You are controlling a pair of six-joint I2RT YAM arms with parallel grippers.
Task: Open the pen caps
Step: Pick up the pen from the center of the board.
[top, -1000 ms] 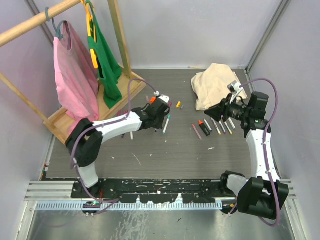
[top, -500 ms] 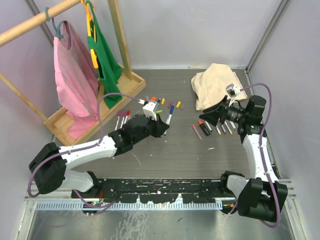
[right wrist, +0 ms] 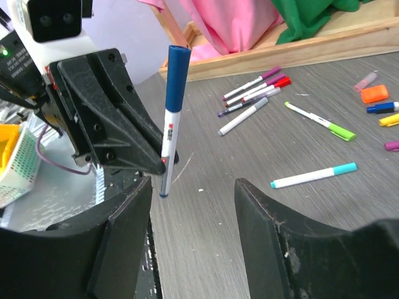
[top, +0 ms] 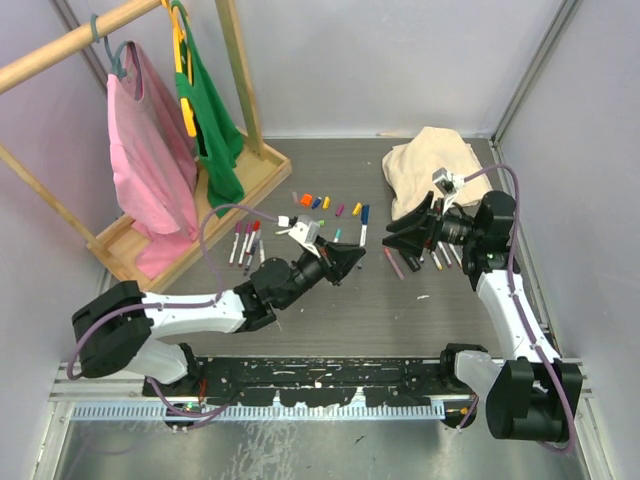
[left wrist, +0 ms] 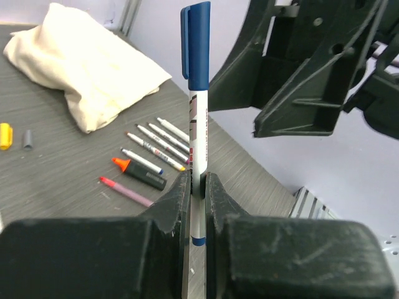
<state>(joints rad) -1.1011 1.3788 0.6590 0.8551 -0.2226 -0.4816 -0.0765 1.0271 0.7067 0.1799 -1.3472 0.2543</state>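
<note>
My left pincer is clamped fully on the white barrel of one pen, holding it upright above the desk. The blue cap is fitted at the top end.

Change over the last second: my left arm lifted this pen up off the desk and to the right, and my right pincer swung in from the right-hand pens and widened. It is now open and empty, facing the cap but not touching it.

Judgement: the handover position is set, and gripping and pulling the cap comes next.

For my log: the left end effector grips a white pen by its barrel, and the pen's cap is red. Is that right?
Not quite: the cap is blue, not red, as the left wrist view shows. The left end effector does grip the white pen by its barrel.
</note>
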